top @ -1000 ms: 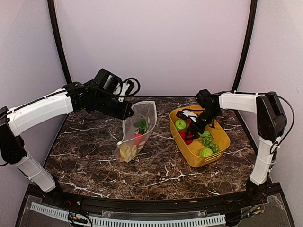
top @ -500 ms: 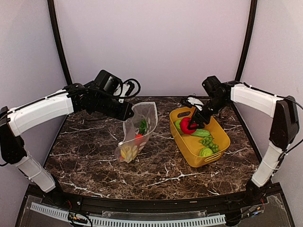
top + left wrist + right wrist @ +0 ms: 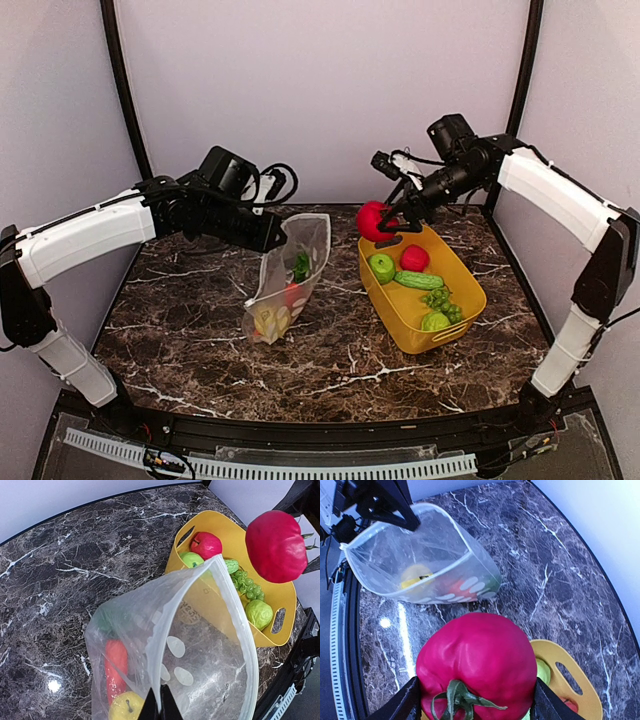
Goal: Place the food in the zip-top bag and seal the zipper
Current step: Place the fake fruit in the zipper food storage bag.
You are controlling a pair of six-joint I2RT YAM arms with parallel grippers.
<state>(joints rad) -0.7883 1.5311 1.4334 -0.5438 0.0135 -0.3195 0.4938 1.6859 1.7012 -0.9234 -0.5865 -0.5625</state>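
The zip-top bag hangs upright with its mouth open, pinched at the rim by my left gripper, which is shut on it. Its zipper runs unsealed around the mouth. Inside the bag lie a yellow fruit, a red piece and something green. My right gripper is closed around a large red tomato in the air above the yellow basket's far left corner, right of the bag. That tomato fills the right wrist view, between the fingers.
The yellow basket stands right of the bag and holds a green apple, a red apple, a cucumber, grapes and a green leafy piece. Dark marble table; walls close behind and beside.
My right gripper has lifted the red tomato out of the basket, rising up and to the left. The left gripper and the bag have stayed put.
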